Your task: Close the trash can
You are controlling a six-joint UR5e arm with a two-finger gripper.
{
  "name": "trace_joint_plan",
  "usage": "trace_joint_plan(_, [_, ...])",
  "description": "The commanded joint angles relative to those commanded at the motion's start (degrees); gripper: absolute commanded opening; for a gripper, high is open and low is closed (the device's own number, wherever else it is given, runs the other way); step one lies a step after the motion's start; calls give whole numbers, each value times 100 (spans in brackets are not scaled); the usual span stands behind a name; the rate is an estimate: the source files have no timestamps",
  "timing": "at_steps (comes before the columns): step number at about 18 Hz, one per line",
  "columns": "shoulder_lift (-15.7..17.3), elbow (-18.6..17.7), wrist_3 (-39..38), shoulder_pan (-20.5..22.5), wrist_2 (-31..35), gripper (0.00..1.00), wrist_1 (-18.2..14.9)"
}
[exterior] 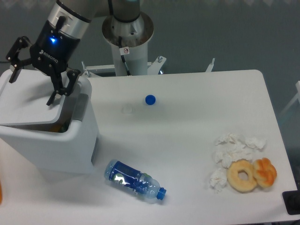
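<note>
The trash can (61, 145) is a large white boxy bin at the table's left edge. Its flat white lid (26, 108) lies low over the opening, slightly tilted, with a narrow gap left along the right side. Through that gap something orange (58, 126) shows inside. My gripper (30, 91) is open and spread wide just above the lid's back half. One of its fingers (13, 70) is over the lid's left corner, the other one near the right rim. Whether the fingers touch the lid I cannot tell.
A blue-labelled plastic bottle (136, 182) lies in front of the bin. A blue cap (150, 99) and a clear cap (127, 110) sit mid-table. Crumpled tissues (229, 150) and two donuts (243, 175) are at the right front. The robot base (127, 33) stands behind.
</note>
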Motion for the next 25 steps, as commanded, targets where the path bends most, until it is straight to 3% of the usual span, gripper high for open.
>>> trace_joint_plan(25, [26,-308,123,132,9,100,-71])
